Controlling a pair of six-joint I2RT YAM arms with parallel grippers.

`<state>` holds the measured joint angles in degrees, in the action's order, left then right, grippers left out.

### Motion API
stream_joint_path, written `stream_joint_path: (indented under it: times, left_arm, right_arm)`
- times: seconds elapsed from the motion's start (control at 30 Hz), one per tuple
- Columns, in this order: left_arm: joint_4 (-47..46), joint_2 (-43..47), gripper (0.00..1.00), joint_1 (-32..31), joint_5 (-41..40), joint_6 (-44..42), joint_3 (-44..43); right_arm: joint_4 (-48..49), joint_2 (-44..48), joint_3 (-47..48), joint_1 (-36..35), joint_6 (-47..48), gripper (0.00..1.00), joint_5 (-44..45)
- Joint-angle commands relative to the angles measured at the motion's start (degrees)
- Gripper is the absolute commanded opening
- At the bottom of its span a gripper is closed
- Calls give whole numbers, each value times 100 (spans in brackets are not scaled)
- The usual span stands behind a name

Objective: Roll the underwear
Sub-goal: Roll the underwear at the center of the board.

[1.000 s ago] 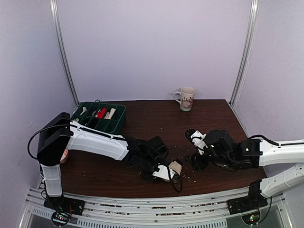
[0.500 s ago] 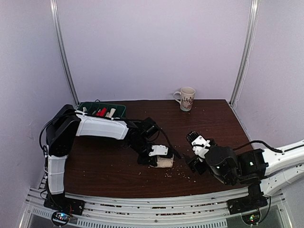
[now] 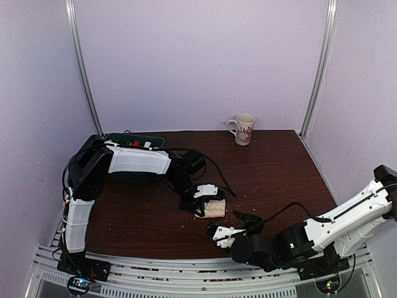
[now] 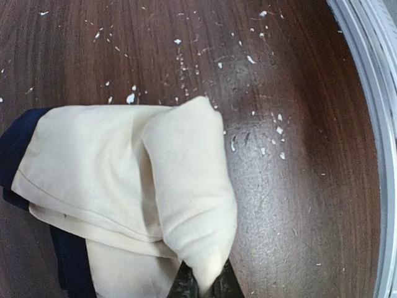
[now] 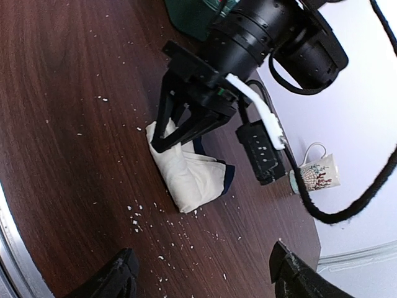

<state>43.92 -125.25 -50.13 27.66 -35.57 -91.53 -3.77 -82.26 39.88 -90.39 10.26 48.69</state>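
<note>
The underwear is a cream bundle with navy trim, folded over on the dark wooden table near its middle. My left gripper reaches down from the back left and is shut on one end of it. In the left wrist view a cream fold of the underwear is pinched between the dark fingertips of the left gripper. The right wrist view shows the underwear with the left gripper on its far end. My right gripper hovers open by the front edge, and in its own view the right gripper holds nothing.
A patterned mug stands at the back edge. A green tray of small items sits at the back left, behind the left arm. White crumbs dot the wood. A metal rail runs along the front.
The left arm has pulled the underwear back toward the table's middle. The right arm has swung from the right-centre down to the front edge.
</note>
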Motion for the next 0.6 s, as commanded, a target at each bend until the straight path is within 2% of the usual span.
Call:
stream_joint_path:
  times: [0.0, 0.2, 0.57]
  left_arm:
    - [946, -649, 0, 135, 172, -98, 2]
    - [1109, -841, 0, 179, 263, -134, -208]
    - [1158, -1010, 0, 185, 269, -187, -275]
  right_arm:
    - [368, -384, 129, 145, 636, 75, -270]
    - [541, -1061, 389, 770, 818, 76, -858]
    - [598, -2754, 1352, 1379, 1326, 74, -1040]
